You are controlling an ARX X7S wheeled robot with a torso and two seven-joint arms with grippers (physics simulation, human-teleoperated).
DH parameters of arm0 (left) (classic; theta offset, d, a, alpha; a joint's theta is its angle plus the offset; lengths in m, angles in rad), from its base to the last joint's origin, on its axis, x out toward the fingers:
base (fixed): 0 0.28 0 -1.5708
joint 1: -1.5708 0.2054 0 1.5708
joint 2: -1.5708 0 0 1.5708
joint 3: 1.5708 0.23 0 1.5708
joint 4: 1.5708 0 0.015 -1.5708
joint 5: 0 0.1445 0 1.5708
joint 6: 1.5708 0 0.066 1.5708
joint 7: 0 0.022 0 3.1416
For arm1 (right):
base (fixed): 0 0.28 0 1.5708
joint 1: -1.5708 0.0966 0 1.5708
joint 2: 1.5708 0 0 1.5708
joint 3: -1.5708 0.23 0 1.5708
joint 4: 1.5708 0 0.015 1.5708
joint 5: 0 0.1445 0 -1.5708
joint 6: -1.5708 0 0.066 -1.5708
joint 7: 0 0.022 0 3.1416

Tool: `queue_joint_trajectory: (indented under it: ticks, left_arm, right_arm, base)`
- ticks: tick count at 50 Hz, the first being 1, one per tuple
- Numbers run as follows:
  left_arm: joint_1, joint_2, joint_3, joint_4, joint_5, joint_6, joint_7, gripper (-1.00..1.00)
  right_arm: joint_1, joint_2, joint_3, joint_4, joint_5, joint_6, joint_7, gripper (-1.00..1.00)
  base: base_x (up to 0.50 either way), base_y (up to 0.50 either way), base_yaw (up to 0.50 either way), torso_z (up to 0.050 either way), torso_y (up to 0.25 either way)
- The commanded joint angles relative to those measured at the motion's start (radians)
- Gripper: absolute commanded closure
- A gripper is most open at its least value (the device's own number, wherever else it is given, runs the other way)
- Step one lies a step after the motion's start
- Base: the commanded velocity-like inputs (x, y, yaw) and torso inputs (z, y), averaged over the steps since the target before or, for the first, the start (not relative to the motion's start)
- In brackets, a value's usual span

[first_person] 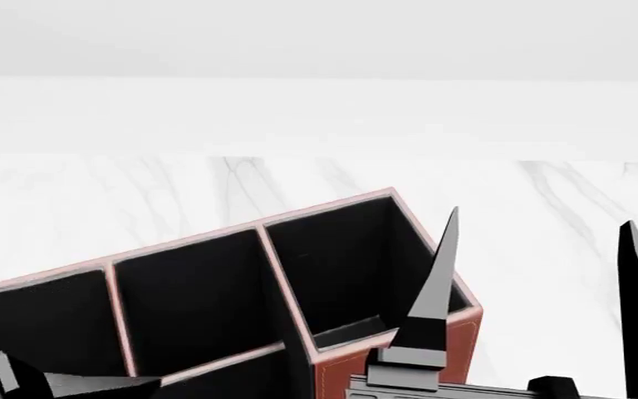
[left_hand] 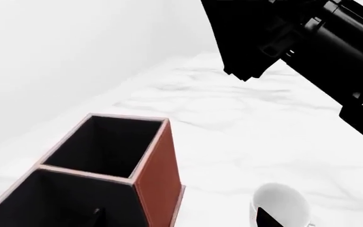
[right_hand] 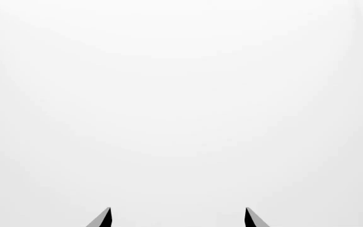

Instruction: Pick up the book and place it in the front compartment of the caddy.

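Note:
The caddy (first_person: 397, 366) is a reddish-brown box with pale pink rims and black compartments, at the lower left of the head view. The left wrist view looks down into it (left_hand: 159, 170). The book shows in no view. My right gripper (first_person: 541, 218) is open and empty, with its fingers pointing up beside the caddy's right end. In the right wrist view (right_hand: 177, 210) it faces only blank white. My left gripper (left_hand: 178, 220) is open above the caddy's end wall. One fingertip is over a black compartment and the other is in front of the mug. It shows partly in the head view (first_person: 53, 382).
A white mug (left_hand: 285, 201) stands on the white marble table (left_hand: 245, 123) just beside the caddy's end. My right arm (left_hand: 307, 38) crosses the left wrist view as a large black mass. A white wall lies behind the table.

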Motion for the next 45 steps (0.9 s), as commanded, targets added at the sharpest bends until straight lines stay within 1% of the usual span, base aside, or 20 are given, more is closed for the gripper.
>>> queue_joint_trajectory:
  ticks: [1,5,11,15,17,19,22,29,34,45]
  left_arm:
    - [-0.059,0.051,-0.019,-0.049,-0.124,-0.044,0.124,-1.0]
    - [-0.076,0.07,-0.002,-0.052,-0.132,-0.1,0.141,-1.0]
    - [-0.103,0.098,0.027,-0.1,-0.192,-0.171,0.115,-1.0]
    - [-0.113,0.107,0.037,-0.129,-0.202,-0.203,0.132,-1.0]
    - [-0.126,0.12,0.049,-0.144,-0.213,-0.236,0.125,-1.0]
    - [-0.139,0.137,0.068,-0.169,-0.232,-0.276,0.093,-1.0]
    - [-0.147,0.153,0.083,-0.183,-0.242,-0.311,0.098,-1.0]
    - [-0.157,0.184,0.097,-0.201,-0.269,-0.343,0.095,-1.0]
    - [-0.138,0.211,0.111,-0.205,-0.267,-0.352,0.1,-1.0]
    - [-0.155,0.234,0.106,-0.206,-0.298,-0.364,0.102,-1.0]
  right_arm:
    - [-0.002,0.005,0.017,-0.008,0.002,-0.016,-0.001,-1.0]
    - [0.001,0.014,0.015,-0.012,0.01,-0.017,0.012,-1.0]
    - [0.004,0.026,0.003,-0.006,0.015,-0.029,0.024,-1.0]
    - [0.003,0.03,-0.004,0.0,0.012,-0.038,0.026,-1.0]
    - [0.01,0.034,-0.004,-0.007,0.021,-0.029,0.035,-1.0]
    - [0.009,0.037,-0.005,-0.003,0.021,-0.036,0.035,-1.0]
    - [0.009,0.041,-0.008,-0.004,0.024,-0.039,0.039,-1.0]
    - [0.012,0.055,-0.013,-0.007,0.034,-0.046,0.055,-1.0]
    - [0.014,0.063,-0.018,-0.006,0.038,-0.052,0.064,-1.0]
    - [0.02,0.08,-0.028,-0.004,0.048,-0.061,0.082,-1.0]
  base:
    - [0.0,0.0,0.0,0.0,0.0]
    - [0.0,0.0,0.0,0.0,0.0]
    - [0.0,0.0,0.0,0.0,0.0]
    - [0.0,0.0,0.0,0.0,0.0]
    - [0.0,0.0,0.0,0.0,0.0]
    - [0.0,0.0,0.0,0.0,0.0]
    - [0.0,0.0,0.0,0.0,0.0]
    - [0.0,0.0,0.0,0.0,0.0]
    - [0.0,0.0,0.0,0.0,0.0]
    - [0.0,0.0,0.0,0.0,0.0]
